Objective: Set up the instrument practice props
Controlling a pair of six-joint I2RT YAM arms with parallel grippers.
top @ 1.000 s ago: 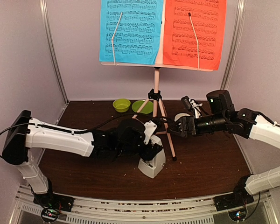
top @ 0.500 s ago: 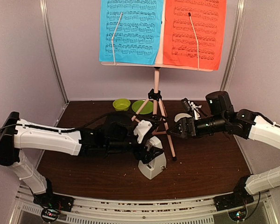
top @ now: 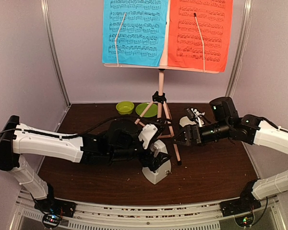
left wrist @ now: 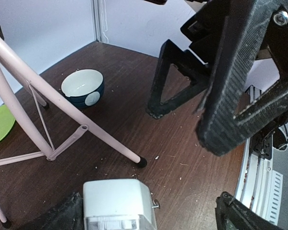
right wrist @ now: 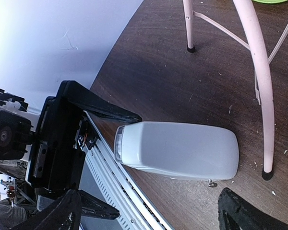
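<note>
Metronome point(top: 157, 171) sits nearest you, low in the centre of the overhead frame. It stands upright on its base on the brown table point(top: 216, 172), just in front of the tripod's near foot. Your left gripper point(top: 155, 154) hangs directly over it with the jaws let go and spread wide. The left wrist view shows the cream top between them, one finger close by its side and the other well apart, so nothing is grasped. The spot looks sensible to me: forward of the legs, where a player could see it.

A little farther in, right of centre, your right gripper point(top: 179, 139) is likewise spread and empty. It points toward the tripod leg and the metronome, which I read as standing by. Its wrist view gives you what the overhead cannot: the metronome's whole flank, a small peg point(right wrist: 210, 182) low on its side, and the leg's black foot near it but apart.

The left wrist view shows the white-and-dark bowl point(left wrist: 83, 87) plainly, whereas the overhead half hides it behind the right arm.

Farther back, the green bowl point(top: 125, 107) and green plate point(top: 146, 110) lie behind the legs.

At the top of the overhead frame, the music stand point(top: 160, 86) carries the blue sheet point(top: 134, 31) on the left and the red sheet point(top: 199, 33) on the right. Each is pinned by a retainer arm, and neither wrist camera sees them.
</note>
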